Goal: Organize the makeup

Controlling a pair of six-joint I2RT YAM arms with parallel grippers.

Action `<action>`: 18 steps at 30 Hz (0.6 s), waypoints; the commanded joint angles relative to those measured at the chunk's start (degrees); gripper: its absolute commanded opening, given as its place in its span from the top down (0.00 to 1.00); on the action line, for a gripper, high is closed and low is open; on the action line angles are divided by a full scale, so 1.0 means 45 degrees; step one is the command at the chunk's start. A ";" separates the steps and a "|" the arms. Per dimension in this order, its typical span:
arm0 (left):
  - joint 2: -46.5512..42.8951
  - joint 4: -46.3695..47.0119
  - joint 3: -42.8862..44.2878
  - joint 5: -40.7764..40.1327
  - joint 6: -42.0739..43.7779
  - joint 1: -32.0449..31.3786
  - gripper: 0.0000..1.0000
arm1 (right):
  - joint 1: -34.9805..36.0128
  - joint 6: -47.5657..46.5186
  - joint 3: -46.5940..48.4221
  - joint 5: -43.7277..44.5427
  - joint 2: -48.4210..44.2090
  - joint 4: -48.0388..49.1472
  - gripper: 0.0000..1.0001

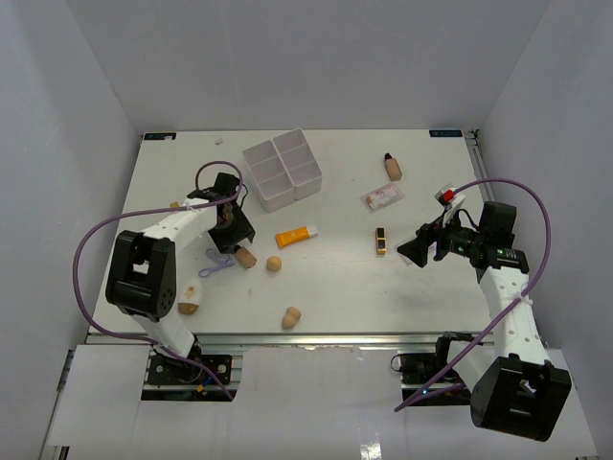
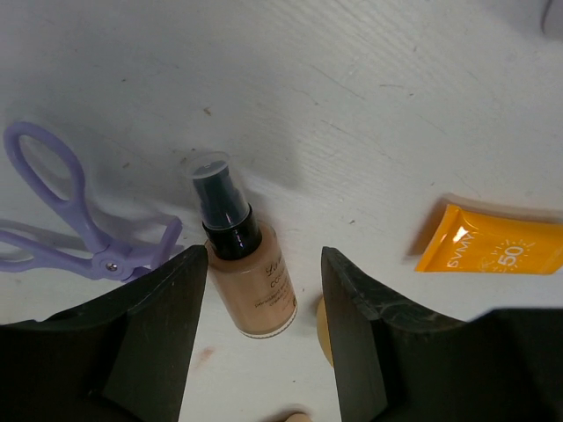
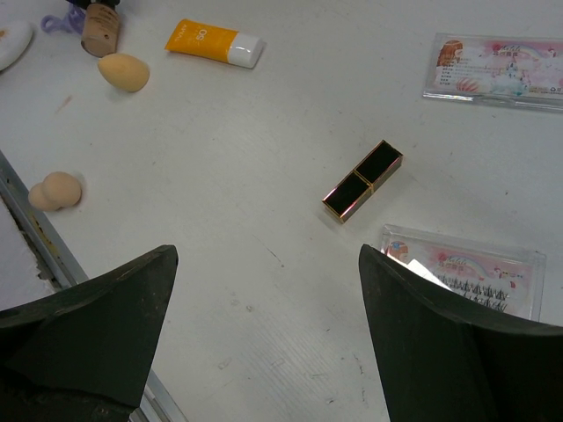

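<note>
A white worktop (image 1: 345, 287) seen from above, with makeup scattered across it. A white four-compartment box (image 1: 283, 171) stands towards 12 o'clock.

The left pincer (image 1: 233, 228) hangs low at 7 o'clock from the box. Its jaws are partly open and hold nothing. They straddle a skin-tone bottle (image 2: 251, 281) lying flat on the worktop. In the left wrist view the bottle's long axis runs from its dark cap at 11 o'clock to its base at 5 o'clock, so it lies slightly skewed between the jaws. It sits close against the left one, with a gap showing at the right one.

The right pincer (image 1: 412, 251) is well apart at 3 o'clock, wide open and empty, so the left arm is clearly nearer to the bottle.

An orange tube (image 2: 493, 251) lies at 3 o'clock from the bottle. A purple eyelash curler (image 2: 110, 262) lies at 9 o'clock. A black-gold lipstick (image 3: 362, 181) lies ahead of the right pincer.
</note>
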 commanded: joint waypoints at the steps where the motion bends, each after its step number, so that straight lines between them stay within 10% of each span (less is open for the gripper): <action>1: -0.0090 -0.0636 0.0381 -0.0580 -0.0414 -0.0149 0.34 | 0.0045 0.0019 0.0559 -0.0113 -0.0225 0.0013 0.10; 18: -0.0002 -0.0676 0.0127 -0.0129 -0.0245 -0.0344 0.33 | 0.0050 0.0024 0.0598 -0.0035 -0.0206 0.0013 0.10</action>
